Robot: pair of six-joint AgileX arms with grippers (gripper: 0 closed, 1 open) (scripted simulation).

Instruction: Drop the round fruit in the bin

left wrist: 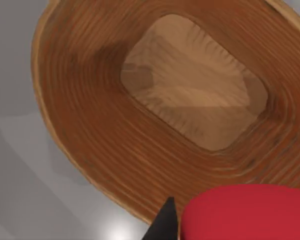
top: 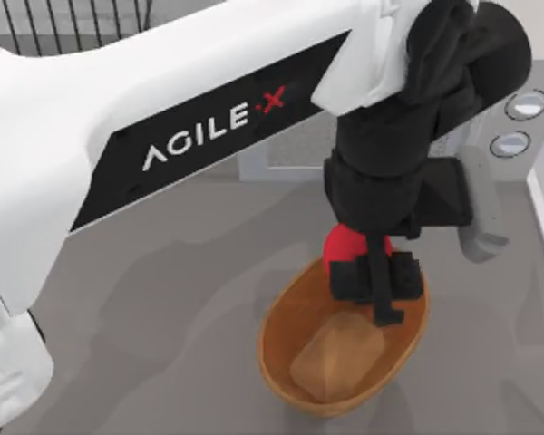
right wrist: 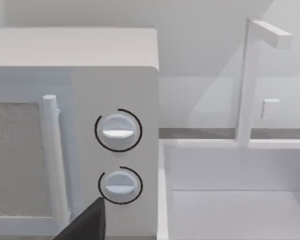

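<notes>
The left arm's black gripper (top: 374, 281) hangs over the far rim of the oval orange-brown wooden bin (top: 286, 319), its fingers (top: 387, 292) closed on the small bright red round fruit (top: 346, 246). The bin, ribbed along its walls with a lighter tan flat bottom, stands on the grey table (top: 163, 344) toward the near edge, right of the middle. From the left wrist, the fruit (left wrist: 250, 212) sits just above the bin's rim (left wrist: 60, 145). The right arm is parked facing a white microwave (right wrist: 115, 90) with two round dials; whether its fingers are open cannot be told.
</notes>
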